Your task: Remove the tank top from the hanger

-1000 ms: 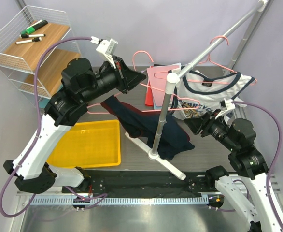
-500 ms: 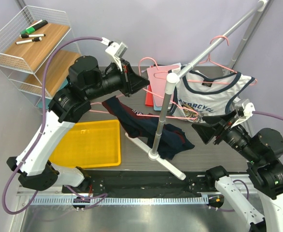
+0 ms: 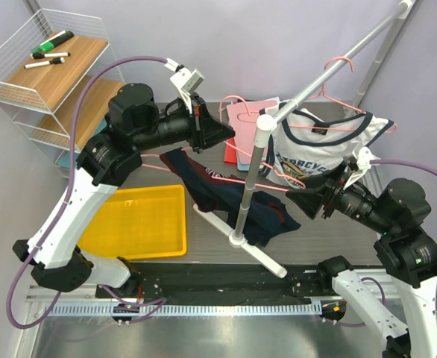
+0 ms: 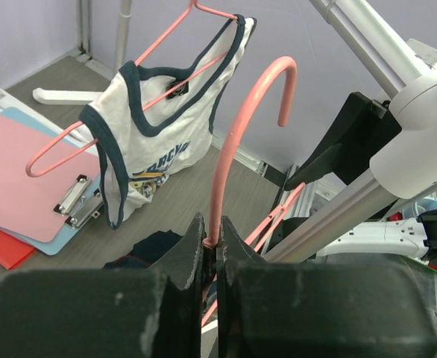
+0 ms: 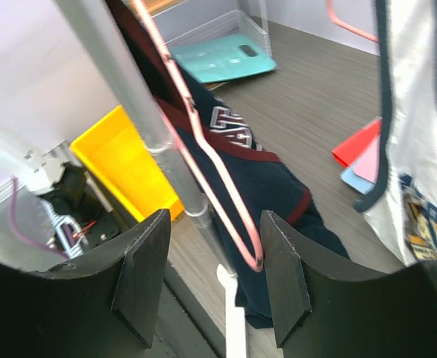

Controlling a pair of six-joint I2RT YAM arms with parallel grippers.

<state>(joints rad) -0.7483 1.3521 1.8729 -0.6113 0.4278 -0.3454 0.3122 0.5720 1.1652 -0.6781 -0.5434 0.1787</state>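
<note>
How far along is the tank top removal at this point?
Done: the pink hanger is off the rail, with the left gripper shut on its neck. In hand: the open right gripper sits by the hanger's bare end, and the navy tank top lies partly on the table. Left: freeing the top completely; it is unclear whether a strap is hooked.

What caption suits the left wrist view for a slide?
Left hand shut on the neck of a pink hanger; behind, a white tank top hangs on a second hanger.

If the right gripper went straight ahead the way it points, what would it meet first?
Probably the pink hanger, lying between the right gripper's fingers, navy tank top just behind; depth unclear.
</note>
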